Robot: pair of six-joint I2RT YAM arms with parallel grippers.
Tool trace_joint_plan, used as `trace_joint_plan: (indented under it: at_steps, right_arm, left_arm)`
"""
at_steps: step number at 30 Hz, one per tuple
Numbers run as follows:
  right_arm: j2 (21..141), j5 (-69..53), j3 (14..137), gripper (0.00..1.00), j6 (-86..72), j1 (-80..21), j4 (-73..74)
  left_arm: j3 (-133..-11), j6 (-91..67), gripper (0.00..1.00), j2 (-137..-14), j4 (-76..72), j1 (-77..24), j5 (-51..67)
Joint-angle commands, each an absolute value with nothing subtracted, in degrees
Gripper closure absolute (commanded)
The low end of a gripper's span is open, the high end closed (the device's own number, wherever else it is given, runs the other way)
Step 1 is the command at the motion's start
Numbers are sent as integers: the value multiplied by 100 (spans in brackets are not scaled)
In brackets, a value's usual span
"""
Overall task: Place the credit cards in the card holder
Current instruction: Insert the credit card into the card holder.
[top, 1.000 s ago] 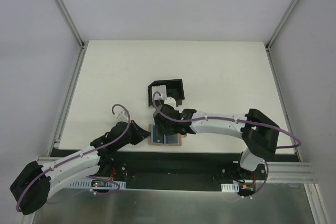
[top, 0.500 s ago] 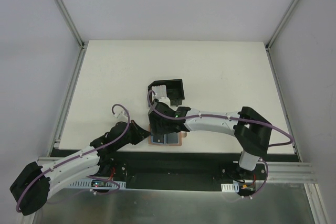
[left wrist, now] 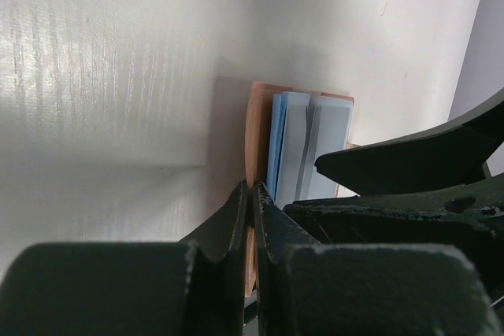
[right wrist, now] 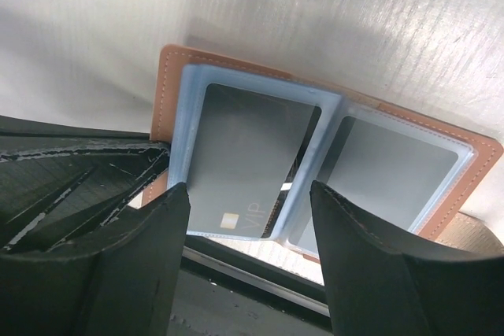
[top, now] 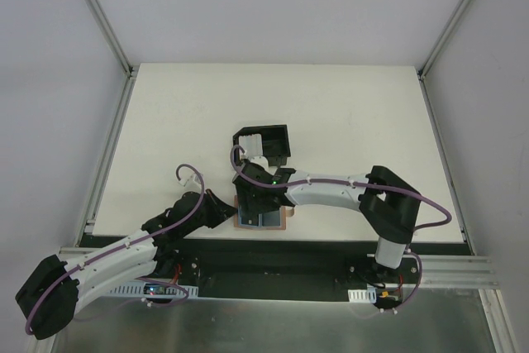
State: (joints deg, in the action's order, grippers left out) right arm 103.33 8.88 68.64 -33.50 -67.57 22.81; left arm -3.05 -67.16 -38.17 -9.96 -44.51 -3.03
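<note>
The left gripper [left wrist: 250, 191] is clamping the tan leather bifold card holder [left wrist: 257, 116]. The open right gripper [right wrist: 247, 194] is hovering above it, and the next move is probably pressing the flat grey credit cards [right wrist: 252, 147] flush.

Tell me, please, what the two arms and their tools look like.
The left arm and right arm have white links with black joints, and a thin purple cable loops along each. A small green light glows near the right wrist. The left tool and right tool have matte black fingers.

Bright even light; left hand [left wrist: 250, 191] blurred and dark.
</note>
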Motion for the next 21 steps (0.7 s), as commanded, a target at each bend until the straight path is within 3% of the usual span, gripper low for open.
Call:
trace_joint_plan:
  at_steps: [1, 21]
  right_arm:
    - [10301, 887, 7110, 35, -3384, -6732, 2417]
    - [10441, 817, 7180, 32, -3357, -6697, 2329]
  left_arm:
    - [-264, -6811, 100, -3806, -949, -4403, -246]
    - [-281, -6750, 100, -3867, -1063, -4412, -220]
